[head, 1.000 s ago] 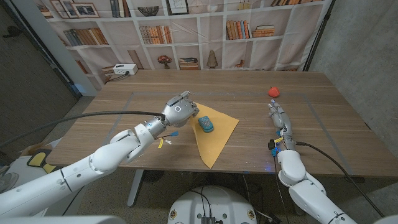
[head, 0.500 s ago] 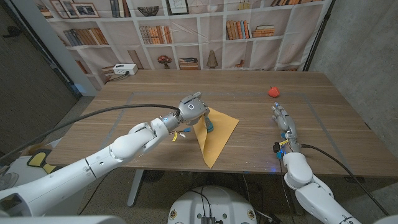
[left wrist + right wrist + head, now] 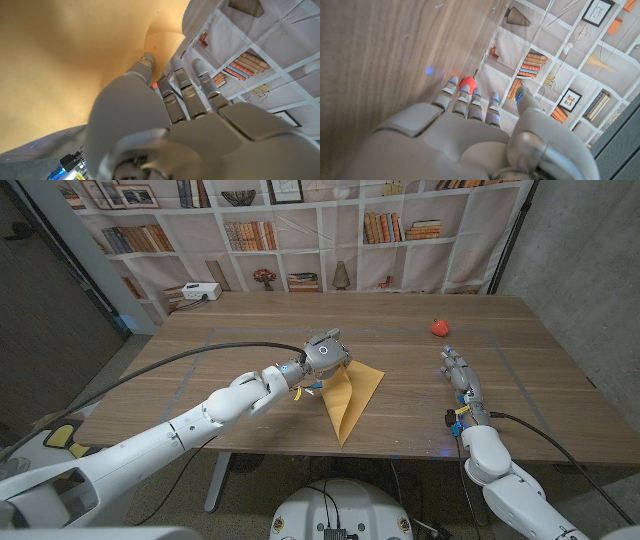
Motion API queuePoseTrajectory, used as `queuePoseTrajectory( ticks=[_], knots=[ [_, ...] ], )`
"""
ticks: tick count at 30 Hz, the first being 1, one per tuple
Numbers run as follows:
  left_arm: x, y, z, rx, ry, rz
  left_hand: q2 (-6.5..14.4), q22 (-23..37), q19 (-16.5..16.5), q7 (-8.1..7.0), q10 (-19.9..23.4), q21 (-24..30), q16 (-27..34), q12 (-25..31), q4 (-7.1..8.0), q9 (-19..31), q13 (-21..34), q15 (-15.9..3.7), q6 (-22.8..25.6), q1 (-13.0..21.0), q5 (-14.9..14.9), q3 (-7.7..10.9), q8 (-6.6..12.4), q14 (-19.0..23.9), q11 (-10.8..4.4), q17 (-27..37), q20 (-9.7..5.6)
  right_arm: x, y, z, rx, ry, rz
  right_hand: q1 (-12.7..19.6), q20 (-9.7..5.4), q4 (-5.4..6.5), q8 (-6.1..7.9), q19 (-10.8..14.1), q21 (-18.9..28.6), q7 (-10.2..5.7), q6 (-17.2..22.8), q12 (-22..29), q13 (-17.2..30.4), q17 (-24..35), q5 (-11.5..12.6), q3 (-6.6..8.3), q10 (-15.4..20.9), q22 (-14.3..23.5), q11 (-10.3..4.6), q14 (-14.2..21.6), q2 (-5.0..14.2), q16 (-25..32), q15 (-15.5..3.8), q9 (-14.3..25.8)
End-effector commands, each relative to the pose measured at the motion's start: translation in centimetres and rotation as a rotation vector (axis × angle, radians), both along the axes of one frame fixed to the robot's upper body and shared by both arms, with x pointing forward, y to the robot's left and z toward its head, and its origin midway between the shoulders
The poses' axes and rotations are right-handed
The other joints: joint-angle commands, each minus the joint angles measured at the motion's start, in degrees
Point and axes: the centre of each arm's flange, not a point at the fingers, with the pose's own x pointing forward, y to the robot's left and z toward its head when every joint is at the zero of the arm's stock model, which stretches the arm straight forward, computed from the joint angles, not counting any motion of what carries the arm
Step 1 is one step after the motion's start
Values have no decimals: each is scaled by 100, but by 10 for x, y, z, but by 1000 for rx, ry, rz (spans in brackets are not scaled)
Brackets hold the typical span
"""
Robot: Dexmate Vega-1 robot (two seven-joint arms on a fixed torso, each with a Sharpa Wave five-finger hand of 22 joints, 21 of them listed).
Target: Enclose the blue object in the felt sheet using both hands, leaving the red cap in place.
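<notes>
The left hand (image 3: 326, 355) grips the near edge of the felt (image 3: 352, 395) and has carried it across toward the right. A second ago that hand sat at the sheet's left corner with the blue object lying bare on the yellow cloth; half a second ago the flap was half raised and a sliver of blue still showed beside it. Now the fold stands over the spot and no blue shows, so the object is most likely under the lifted flap, though that cannot be confirmed. In the left wrist view the fingers (image 3: 184, 90) press into the felt (image 3: 70, 60), which curves around them.

The right hand (image 3: 458, 375) has held its place at the right side of the counter (image 3: 200, 350), released, fingers straight and holding nothing, well apart from the felt. The red cap (image 3: 439, 328) sits where it was, beyond that hand near the far edge; it shows past the fingertips (image 3: 465, 90) in the right wrist view as well (image 3: 468, 82).

My judgement: the first fold is nearly over, and the right hand has yet to join in to close the other side.
</notes>
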Motion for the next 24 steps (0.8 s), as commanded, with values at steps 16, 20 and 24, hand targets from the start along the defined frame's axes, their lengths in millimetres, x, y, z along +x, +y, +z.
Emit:
queuePoseTrajectory(
  ticks=[16, 20, 24],
  knots=[
    [52, -44, -14, -6, 100, -81, -49, 15, 19, 55, 465, 50, 84, -82, -118, 6, 15, -910, 152, 16, -20, -1, -67, 85, -337, 24, -52, 2, 20, 57, -226, -5, 156, 34, 199, 45, 292, 932, 264, 506, 1481, 519, 18, 67, 44, 50, 1948, 33, 304, 1776, 45, 576, 16, -2],
    [57, -47, -16, -2, 120, -83, -206, 16, 14, 67, 460, 65, 102, -116, -153, 5, 13, -884, 114, -18, -35, -103, -130, 80, -370, 38, -70, 1, 20, 60, -217, -21, 174, 15, 250, 68, 292, 1093, 311, 558, 1664, 585, 18, 120, 47, 48, 2233, 35, 363, 2136, 62, 728, -22, -4],
    [61, -48, -19, 5, 123, -79, -376, 10, 5, 20, 362, 68, 44, -235, -85, 9, -67, -850, -132, -224, -21, -271, -290, -29, -378, 0, -90, -2, 20, 63, -218, -25, 179, 20, 172, 66, 348, 1588, 480, 844, 2201, 716, 3, 114, 60, 100, 2839, 42, 490, 2868, 53, 950, 37, -8]
  ],
)
